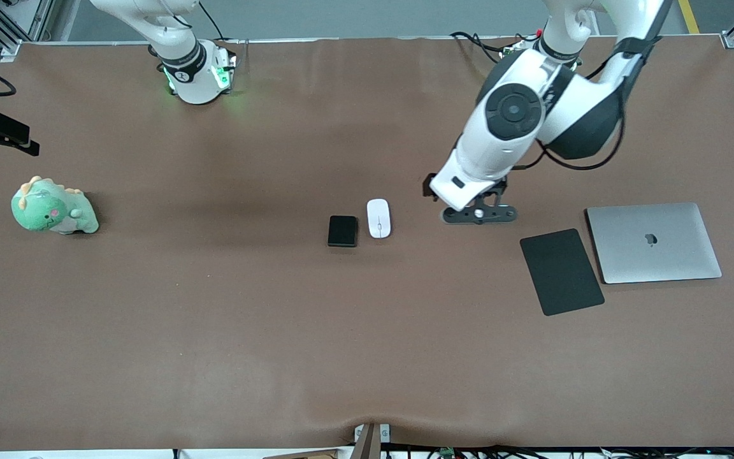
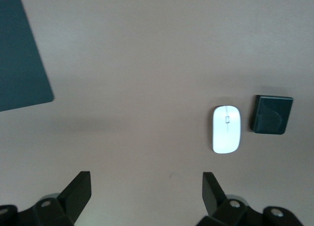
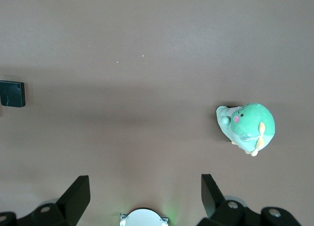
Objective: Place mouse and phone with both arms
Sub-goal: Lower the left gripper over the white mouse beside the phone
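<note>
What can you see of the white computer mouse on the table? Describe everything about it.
The mouse is a small, smooth white oval, plastic by its look, with a thin centre line and a small wheel mark near one end. It lies flat on the brown table, around the middle, close beside the phone but apart from it, on the side toward the left arm's end. Nothing touches it except the table. The open left end effector hangs over bare table nearby.
</note>
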`<state>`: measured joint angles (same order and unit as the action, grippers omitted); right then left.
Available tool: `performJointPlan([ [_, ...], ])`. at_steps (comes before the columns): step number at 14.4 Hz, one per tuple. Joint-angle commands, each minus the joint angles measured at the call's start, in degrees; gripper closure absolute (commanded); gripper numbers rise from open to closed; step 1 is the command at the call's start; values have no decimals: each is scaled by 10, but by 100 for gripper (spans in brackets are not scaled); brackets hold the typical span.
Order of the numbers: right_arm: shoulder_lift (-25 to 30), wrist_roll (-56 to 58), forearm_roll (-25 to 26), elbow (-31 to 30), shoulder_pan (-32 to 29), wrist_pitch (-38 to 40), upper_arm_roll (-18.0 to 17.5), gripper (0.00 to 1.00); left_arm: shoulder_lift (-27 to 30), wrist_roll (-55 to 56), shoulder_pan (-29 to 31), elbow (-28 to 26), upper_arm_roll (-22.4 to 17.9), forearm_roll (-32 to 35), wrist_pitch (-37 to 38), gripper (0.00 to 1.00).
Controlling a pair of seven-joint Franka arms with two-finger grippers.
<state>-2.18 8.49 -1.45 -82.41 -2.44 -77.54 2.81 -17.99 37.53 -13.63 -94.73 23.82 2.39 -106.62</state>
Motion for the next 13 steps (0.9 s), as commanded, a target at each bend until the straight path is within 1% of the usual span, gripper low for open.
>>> performJointPlan([
  [1,-1,3,-1,1,-6,4,-3,0,-20,15,-15,0,1,-2,-27,0],
  [4,-2,-3,-2,-3,-12,11,-3,0,-41,36,-37,0,0,-2,-41,0],
  [6,-3,0,-2,-3,-17,15,-2,0,-49,41,-39,-1,0,-2,-46,0],
  [8,-21,5,-3,-1,-25,24,-2,0,-63,42,-39,-1,1,-2,-47,0],
  [10,-32,-1,-2,-1,-33,48,-2,0,-82,58,-52,-2,0,-2,-68,0],
  [13,-36,-2,1,-3,-37,68,-1,0,-109,90,-71,-2,1,27,-98,0],
])
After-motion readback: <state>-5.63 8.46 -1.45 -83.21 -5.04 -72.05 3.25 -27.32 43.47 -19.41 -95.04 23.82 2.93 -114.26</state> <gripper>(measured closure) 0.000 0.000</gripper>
